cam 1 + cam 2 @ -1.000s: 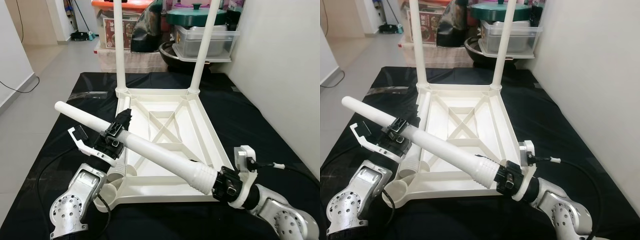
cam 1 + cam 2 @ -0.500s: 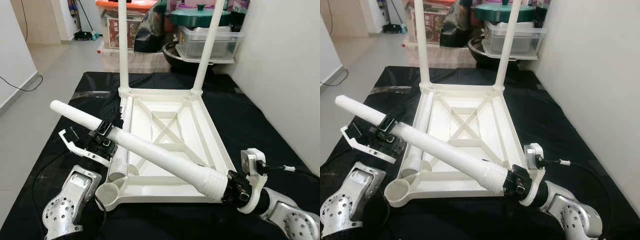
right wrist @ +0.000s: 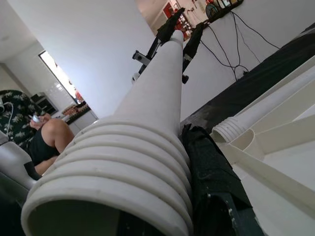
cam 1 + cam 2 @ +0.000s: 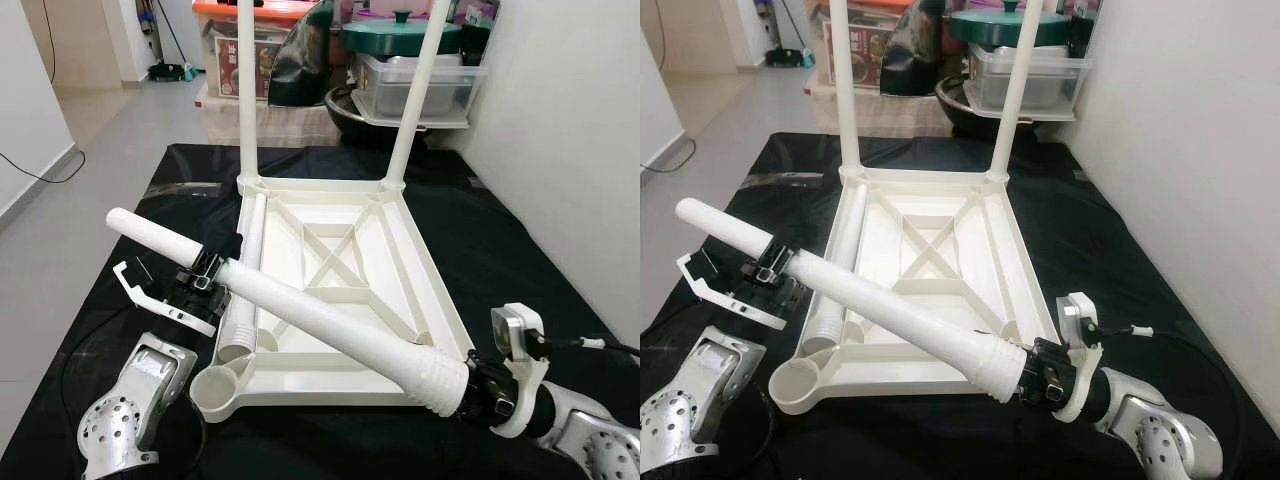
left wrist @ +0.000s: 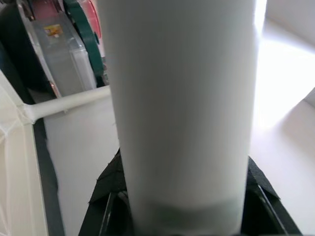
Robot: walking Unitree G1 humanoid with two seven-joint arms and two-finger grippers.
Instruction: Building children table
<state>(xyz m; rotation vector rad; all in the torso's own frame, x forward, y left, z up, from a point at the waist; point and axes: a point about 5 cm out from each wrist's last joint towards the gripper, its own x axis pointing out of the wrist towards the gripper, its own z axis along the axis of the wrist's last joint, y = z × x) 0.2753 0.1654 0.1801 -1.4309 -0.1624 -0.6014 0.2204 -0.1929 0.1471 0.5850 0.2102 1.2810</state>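
— Where is the leg?

— I hold the loose white table leg in both tools, slanting across the near left part of the upturned children's table. My right tool is clamped on its ribbed end, near right, just past the table's near rim. My left tool is closed around the smooth shaft toward the far left end, beyond the table's left edge.

— And the table itself?

— It lies top-down on a black cloth on a work table. Two legs stand upright in the far corners. Another leg lies along the inside of the left rim, and the near left corner socket gapes open below my leg.

— Room to move?

— Bare cloth on the right up to the white wall. Open floor on the left. Storage boxes crowd the far side. A seated person appears in my right wrist view.
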